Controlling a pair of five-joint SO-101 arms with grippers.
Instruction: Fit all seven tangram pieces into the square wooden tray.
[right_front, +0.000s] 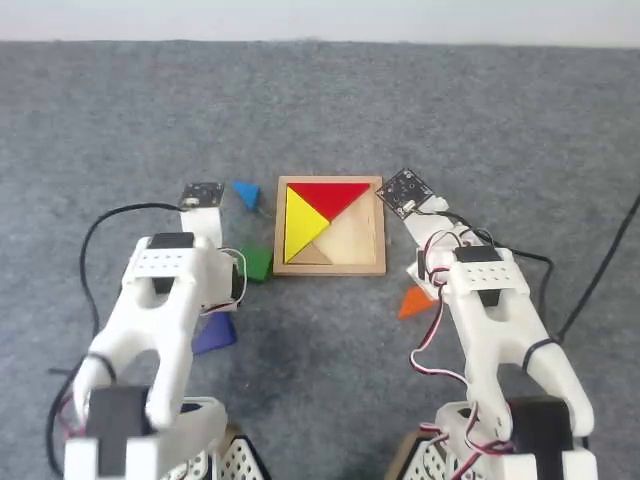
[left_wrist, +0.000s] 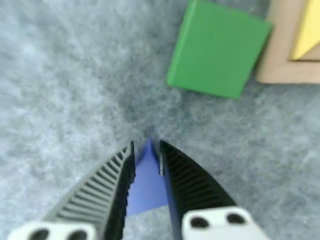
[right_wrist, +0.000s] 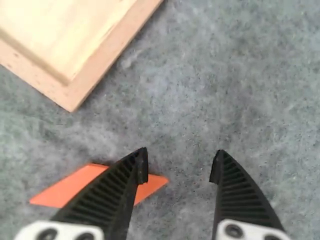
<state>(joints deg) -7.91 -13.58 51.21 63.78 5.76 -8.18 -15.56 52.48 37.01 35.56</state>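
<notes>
Three pieces are in the square wooden tray (right_front: 380, 230) so far: a red triangle (right_front: 325, 197) along its far side and a yellow triangle (right_front: 298, 225) along its left side, touching each other, and a small tan triangle in its near-left corner. The tray sits around mid-table, a bit toward the far edge.

On the left, the left gripper (left_wrist: 146, 147) is pinched down narrow on a blue piece (left_wrist: 147, 180), one finger on each side of it. The green piece (left_wrist: 217, 47) lies just past the fingertips, right beside the tray's near-left corner.

Over on the other side, the right gripper (right_wrist: 180, 165) is partly open with nothing in it, low over the table off the tray's near-right corner. One finger covers part of the orange piece (right_wrist: 60, 192). A light blue piece (right_front: 245, 190) lies by the tray's far-left corner.
</notes>
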